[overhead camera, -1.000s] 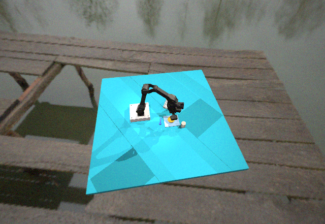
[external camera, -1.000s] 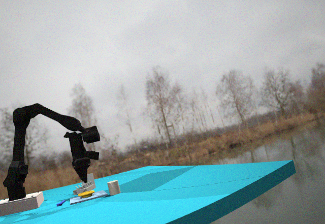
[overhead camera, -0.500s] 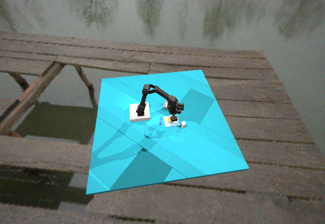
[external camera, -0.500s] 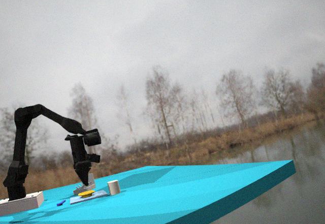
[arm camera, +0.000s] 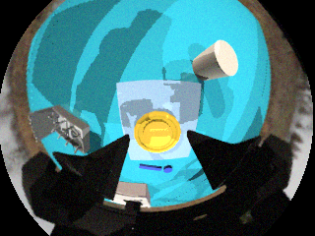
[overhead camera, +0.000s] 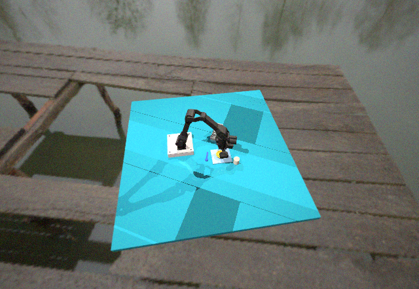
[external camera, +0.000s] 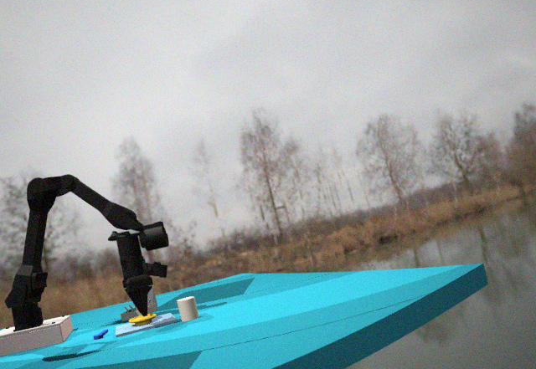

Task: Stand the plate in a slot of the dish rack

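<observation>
The yellow round plate (overhead camera: 218, 153) (external camera: 141, 320) (arm camera: 157, 120) lies flat on a pale blue square board (overhead camera: 217, 160) (external camera: 125, 331) (arm camera: 130, 93). My gripper (overhead camera: 223, 154) (external camera: 144, 314) (arm camera: 158, 135) is open and empty, pointing down close over the plate. In the wrist view, one fingertip is on each side of the plate; whether they touch it is not clear. The grey dish rack (overhead camera: 213, 136) (external camera: 129, 314) (arm camera: 65, 130), with upright rails and a taller end panel, stands apart from the board, at the left in the wrist view. The arm partly hides it in the top and exterior views.
A cream cylinder (overhead camera: 236, 160) (external camera: 188, 309) (arm camera: 215, 63) stands upright just beyond the board. A small blue spoon-like object (overhead camera: 206, 156) (external camera: 100, 334) (arm camera: 150, 167) lies between the board and the arm's white base (overhead camera: 172, 145) (external camera: 56, 329) (arm camera: 132, 189). Shadows cross the cyan table top (overhead camera: 270, 191).
</observation>
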{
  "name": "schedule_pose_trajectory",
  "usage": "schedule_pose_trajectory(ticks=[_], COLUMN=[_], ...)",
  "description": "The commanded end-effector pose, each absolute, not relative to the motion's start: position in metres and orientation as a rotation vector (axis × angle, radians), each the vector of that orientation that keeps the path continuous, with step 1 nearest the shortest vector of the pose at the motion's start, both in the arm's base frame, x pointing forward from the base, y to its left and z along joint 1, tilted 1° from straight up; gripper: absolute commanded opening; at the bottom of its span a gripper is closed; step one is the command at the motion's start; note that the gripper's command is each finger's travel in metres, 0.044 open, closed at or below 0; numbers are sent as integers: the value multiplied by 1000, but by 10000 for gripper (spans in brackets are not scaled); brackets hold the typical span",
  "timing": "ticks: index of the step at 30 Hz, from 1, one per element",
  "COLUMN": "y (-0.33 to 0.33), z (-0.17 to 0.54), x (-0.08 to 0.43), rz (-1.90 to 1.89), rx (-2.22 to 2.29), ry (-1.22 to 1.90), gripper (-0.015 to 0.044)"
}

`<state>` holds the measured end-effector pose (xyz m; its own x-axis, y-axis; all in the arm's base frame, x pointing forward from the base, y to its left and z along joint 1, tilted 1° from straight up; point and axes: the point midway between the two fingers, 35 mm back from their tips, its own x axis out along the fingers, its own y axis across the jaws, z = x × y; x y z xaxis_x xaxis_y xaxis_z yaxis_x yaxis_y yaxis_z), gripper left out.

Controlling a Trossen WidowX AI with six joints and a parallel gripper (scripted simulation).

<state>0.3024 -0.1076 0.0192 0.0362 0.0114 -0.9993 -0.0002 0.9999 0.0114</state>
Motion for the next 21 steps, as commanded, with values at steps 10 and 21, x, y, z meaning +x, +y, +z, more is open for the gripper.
schedule_pose_trajectory(ticks=[10, 21], y=[-106, -106], z=[-1, -1], x=[299, 299], rz=[6, 6], rx=[12, 12], ry=[1545, 1545], gripper=[393, 363])
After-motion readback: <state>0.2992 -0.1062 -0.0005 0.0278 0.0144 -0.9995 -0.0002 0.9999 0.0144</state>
